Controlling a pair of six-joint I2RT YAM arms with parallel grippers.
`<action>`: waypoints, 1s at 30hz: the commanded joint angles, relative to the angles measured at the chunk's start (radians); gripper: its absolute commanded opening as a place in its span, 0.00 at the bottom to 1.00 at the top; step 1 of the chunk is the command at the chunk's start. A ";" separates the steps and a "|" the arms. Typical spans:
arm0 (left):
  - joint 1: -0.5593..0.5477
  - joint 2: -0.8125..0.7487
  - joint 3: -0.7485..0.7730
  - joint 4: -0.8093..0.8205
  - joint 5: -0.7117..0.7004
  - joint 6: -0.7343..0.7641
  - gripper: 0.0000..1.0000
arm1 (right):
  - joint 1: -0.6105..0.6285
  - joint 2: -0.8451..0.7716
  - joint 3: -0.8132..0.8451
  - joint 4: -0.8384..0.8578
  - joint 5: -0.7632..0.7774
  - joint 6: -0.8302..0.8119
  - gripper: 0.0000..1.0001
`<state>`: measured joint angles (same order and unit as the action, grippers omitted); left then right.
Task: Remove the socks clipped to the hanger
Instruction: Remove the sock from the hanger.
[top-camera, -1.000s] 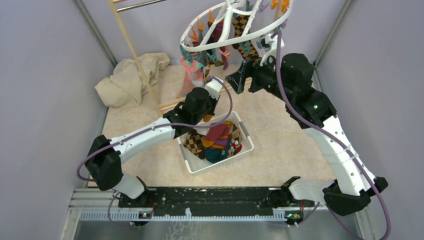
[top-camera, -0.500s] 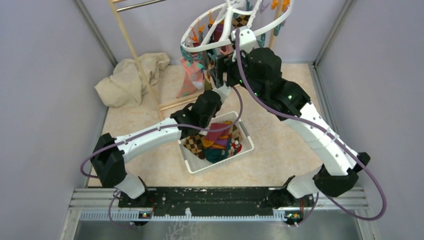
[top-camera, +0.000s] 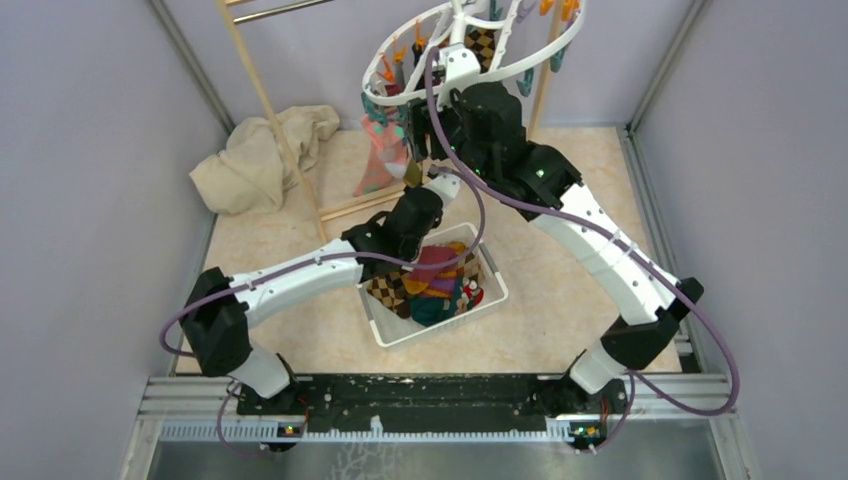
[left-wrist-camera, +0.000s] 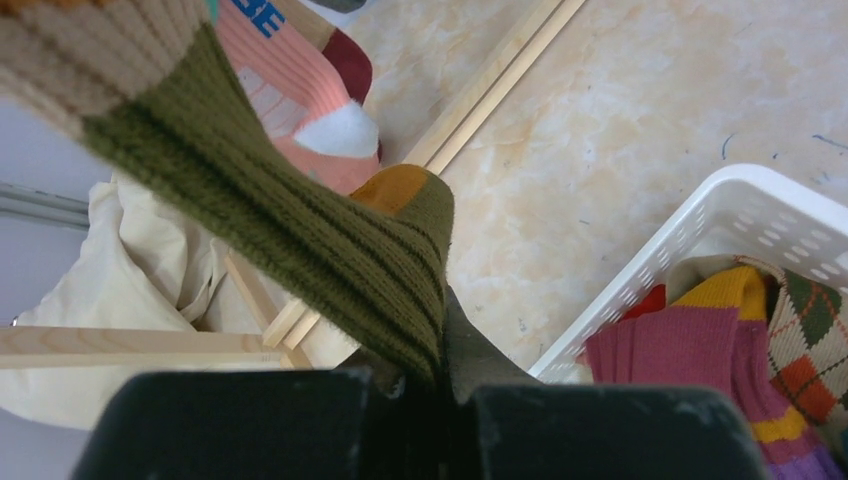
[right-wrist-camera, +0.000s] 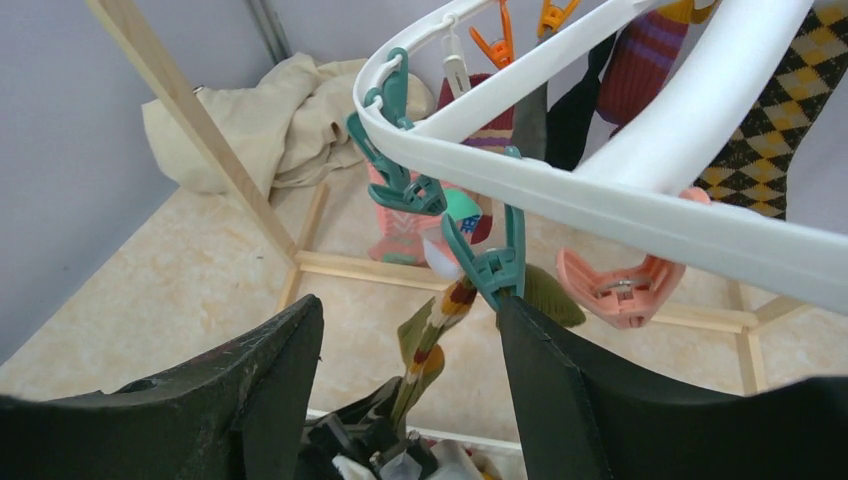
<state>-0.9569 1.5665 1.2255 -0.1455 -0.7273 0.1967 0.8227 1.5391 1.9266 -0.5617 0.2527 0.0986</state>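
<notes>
The white oval hanger (top-camera: 545, 55) hangs at the back with several socks clipped under it. One olive-green sock (left-wrist-camera: 300, 220) with an orange heel stretches down from a teal peg (right-wrist-camera: 495, 265) on the hanger's rim (right-wrist-camera: 640, 215). My left gripper (left-wrist-camera: 440, 375) is shut on that sock's lower end, just above the basket (top-camera: 425, 188). My right gripper (right-wrist-camera: 410, 330) is open under the rim, its right finger (right-wrist-camera: 560, 390) touching the teal peg. A pink sock (top-camera: 380, 165), an argyle sock (right-wrist-camera: 770, 130) and a maroon striped sock (right-wrist-camera: 640, 70) hang nearby.
A white mesh basket (top-camera: 492, 290) holding several socks stands below the left arm. The wooden rack's pole (top-camera: 270, 110) and floor bars run along the left. A cream cloth (top-camera: 255, 155) lies heaped in the back left corner. An empty pink peg (right-wrist-camera: 620, 285) dangles beside the teal one.
My right arm has swung left from the hanger's right side to its left rim, its jaws narrowing. The left gripper has kept its grip on the olive sock and shifted slightly.
</notes>
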 joint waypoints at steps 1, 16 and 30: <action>-0.008 -0.069 -0.029 -0.014 -0.037 0.005 0.00 | 0.010 0.037 0.092 0.051 0.035 -0.031 0.65; -0.009 -0.168 -0.085 -0.048 -0.084 -0.023 0.00 | -0.021 0.052 0.117 0.039 0.046 -0.034 0.65; -0.010 -0.242 -0.122 -0.066 -0.092 -0.043 0.00 | -0.073 0.017 0.072 0.065 0.008 -0.026 0.61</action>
<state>-0.9600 1.3788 1.1114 -0.2092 -0.8112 0.1719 0.7677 1.6032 1.9961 -0.5648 0.2787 0.0708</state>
